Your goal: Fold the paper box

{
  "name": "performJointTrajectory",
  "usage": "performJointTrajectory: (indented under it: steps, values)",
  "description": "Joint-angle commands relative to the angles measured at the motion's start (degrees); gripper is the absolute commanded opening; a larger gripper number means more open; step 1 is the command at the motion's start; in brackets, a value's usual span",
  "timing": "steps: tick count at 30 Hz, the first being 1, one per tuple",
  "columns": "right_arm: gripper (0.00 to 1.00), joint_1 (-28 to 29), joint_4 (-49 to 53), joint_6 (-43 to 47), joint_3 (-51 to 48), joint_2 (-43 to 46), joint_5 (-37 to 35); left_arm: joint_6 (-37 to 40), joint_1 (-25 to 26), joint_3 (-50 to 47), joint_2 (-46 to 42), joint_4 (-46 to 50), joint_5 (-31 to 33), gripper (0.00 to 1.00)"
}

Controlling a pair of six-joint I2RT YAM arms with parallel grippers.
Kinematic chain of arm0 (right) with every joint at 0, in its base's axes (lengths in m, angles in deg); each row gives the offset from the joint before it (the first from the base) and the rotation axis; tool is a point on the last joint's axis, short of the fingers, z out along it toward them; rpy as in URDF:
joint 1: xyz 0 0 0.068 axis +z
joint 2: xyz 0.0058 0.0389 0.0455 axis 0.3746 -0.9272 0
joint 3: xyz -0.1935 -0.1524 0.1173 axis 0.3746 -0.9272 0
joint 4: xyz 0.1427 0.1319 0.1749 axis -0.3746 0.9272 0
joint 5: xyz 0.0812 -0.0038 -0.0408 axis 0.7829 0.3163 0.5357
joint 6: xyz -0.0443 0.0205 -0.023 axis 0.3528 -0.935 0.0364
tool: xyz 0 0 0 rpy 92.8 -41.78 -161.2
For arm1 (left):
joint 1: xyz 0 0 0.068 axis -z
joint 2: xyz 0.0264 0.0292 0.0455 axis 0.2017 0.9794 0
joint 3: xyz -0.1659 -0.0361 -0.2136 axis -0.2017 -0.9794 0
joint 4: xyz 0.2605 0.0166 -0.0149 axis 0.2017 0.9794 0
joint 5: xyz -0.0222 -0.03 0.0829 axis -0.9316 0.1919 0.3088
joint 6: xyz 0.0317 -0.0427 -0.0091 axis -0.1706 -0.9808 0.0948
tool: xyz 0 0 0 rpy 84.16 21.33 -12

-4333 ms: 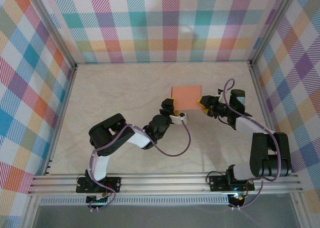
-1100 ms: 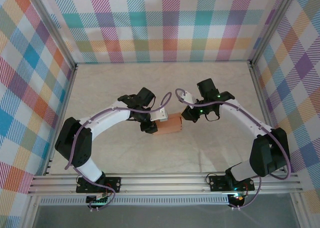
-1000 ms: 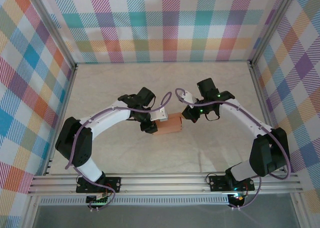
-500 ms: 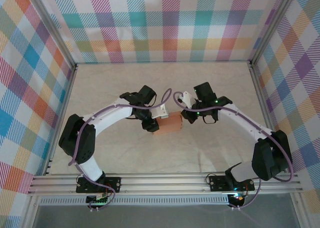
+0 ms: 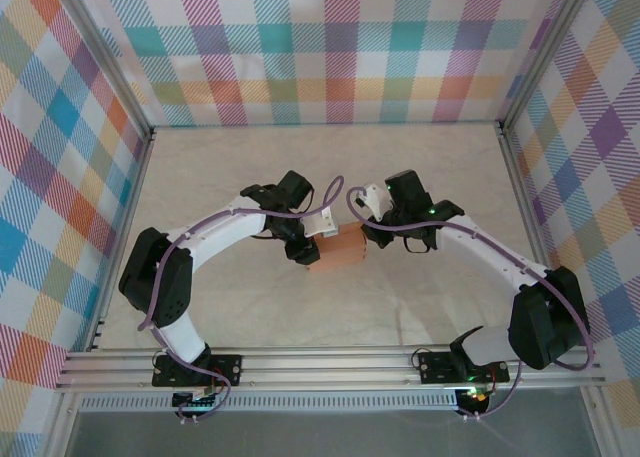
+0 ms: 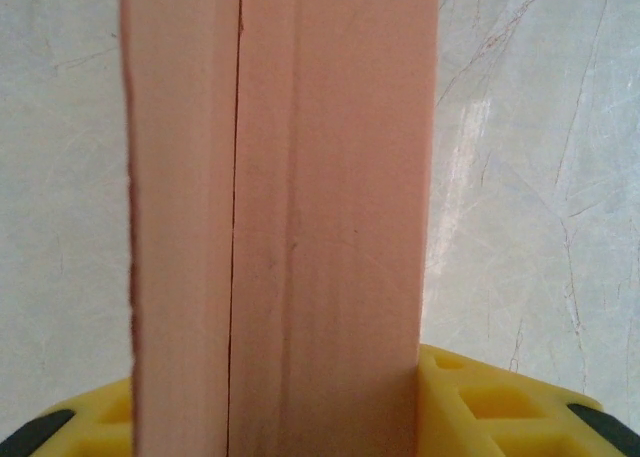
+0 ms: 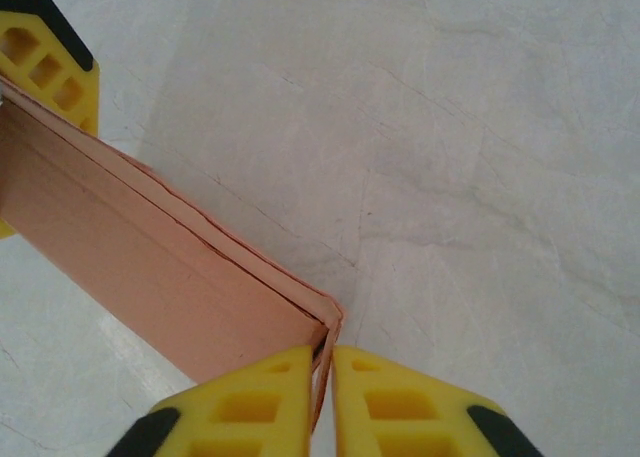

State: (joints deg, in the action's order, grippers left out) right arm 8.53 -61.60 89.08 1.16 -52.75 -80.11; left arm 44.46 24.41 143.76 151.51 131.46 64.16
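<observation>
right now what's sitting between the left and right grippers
The paper box. In the top external view it spans the whole gap between the left gripper and the right gripper, each shut on one end of it.

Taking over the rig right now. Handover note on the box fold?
Left gripper: shut on the paper box, one finger on each side of its width.
Right gripper: shut on the card layers at the box's other end.
Box: held between both arms over the table, mid-workspace.
Done: card is already a flat rectangular box with a seam along one face.
Left: probably press the pinched end closed, then release. Whether the end flaps are closed can't be judged.
</observation>
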Motion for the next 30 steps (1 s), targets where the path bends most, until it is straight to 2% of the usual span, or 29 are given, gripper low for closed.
performJointTrajectory:
  steps: [1,6,8,10,30]
  values:
    - [0.02,0.50,0.29,-0.61,1.52,-1.31,0.40,-0.76,-0.11,-0.12,1.62,1.63,-1.08,0.43]
    - [0.00,0.48,-0.63,-1.20,1.31,-1.20,0.23,-1.24,-0.11,-0.46,1.52,0.77,-0.98,0.46]
    - [0.00,0.55,-1.96,-2.17,0.65,-0.86,0.30,-1.90,-0.14,-0.59,1.45,0.06,-0.74,0.55]
    - [0.00,0.63,-3.38,-3.53,-0.06,-0.68,0.25,-2.33,-0.10,-0.70,1.36,-0.55,-0.62,0.58]
    - [0.00,8.01,-10.84,-31.39,-7.10,3.37,-16.83,-4.70,0.05,0.76,3.05,-0.20,0.25,0.52]
